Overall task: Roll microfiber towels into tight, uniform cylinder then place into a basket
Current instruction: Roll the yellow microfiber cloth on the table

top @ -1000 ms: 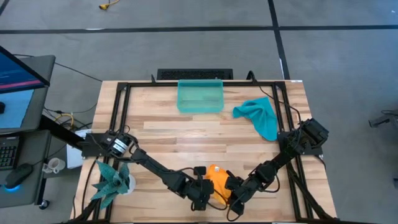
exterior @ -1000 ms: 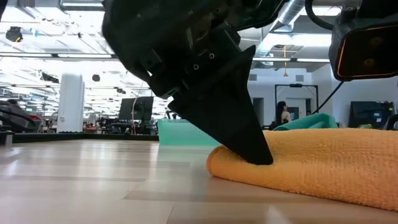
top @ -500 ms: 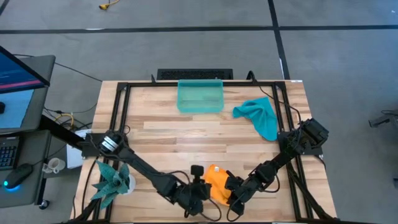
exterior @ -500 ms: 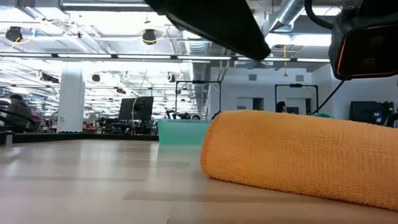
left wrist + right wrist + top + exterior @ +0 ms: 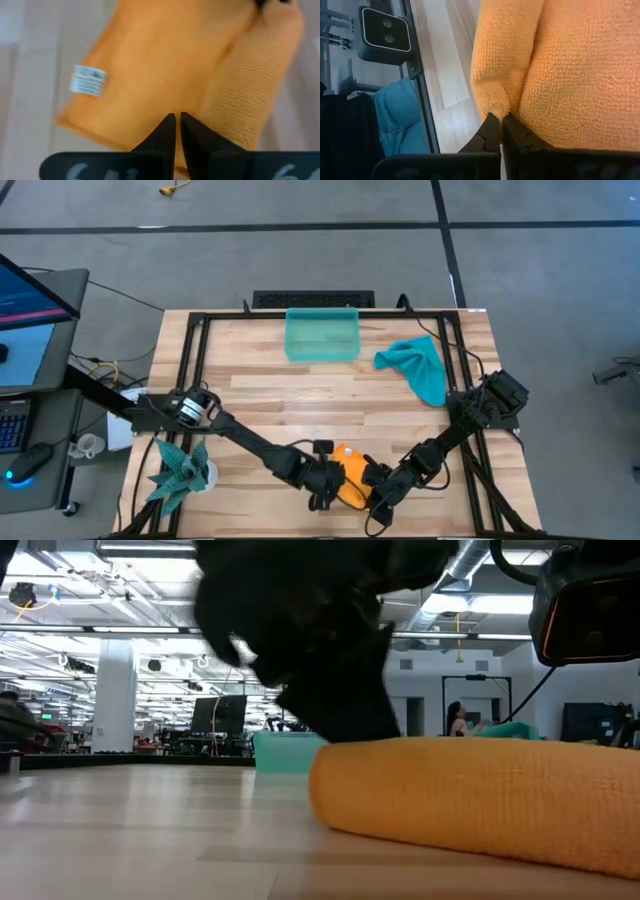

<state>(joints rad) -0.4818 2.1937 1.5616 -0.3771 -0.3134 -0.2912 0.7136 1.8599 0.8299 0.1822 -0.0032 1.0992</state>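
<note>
Near edge of table, about 6 o'clock in the high view: orange towel point(image 5: 350, 477) lies only partly rolled up, w/ both grippers on it. Left gripper point(image 5: 322, 480) sits at the roll's 9 o'clock end, right gripper point(image 5: 380, 492) at its 4 o'clock end.

Left wrist view shows what the high view can't: left fingers point(image 5: 170, 131) pressed together, tips just over the orange cloth point(image 5: 165, 65), nothing between them – clenched but empty. It also shows a white care tag point(image 5: 88, 80) on the towel and a fold line between a flatter layer and the rounded roll. Right wrist view: right fingers point(image 5: 489, 131) pinched on a small tuck of the towel's edge point(image 5: 496, 108) – grasping the orange towel. That view also catches a grey camera box point(image 5: 385, 34) on the black frame rail.

Low view gives the roll's profile: rounded orange fold point(image 5: 470, 795) flat on the wood, dark blurred arm mass above its end; can't tell fingers here.

Farther back, teal towel point(image 5: 418, 366) lies crumpled at about 2 o'clock, just beside the black frame point(image 5: 452, 350), well apart from the roll. Basket point(image 5: 322, 335) stands at 12 o'clock by the far edge; no towel in it. Spiky teal plant point(image 5: 180, 468) at 8 o'clock, near the left arm's base.
</note>
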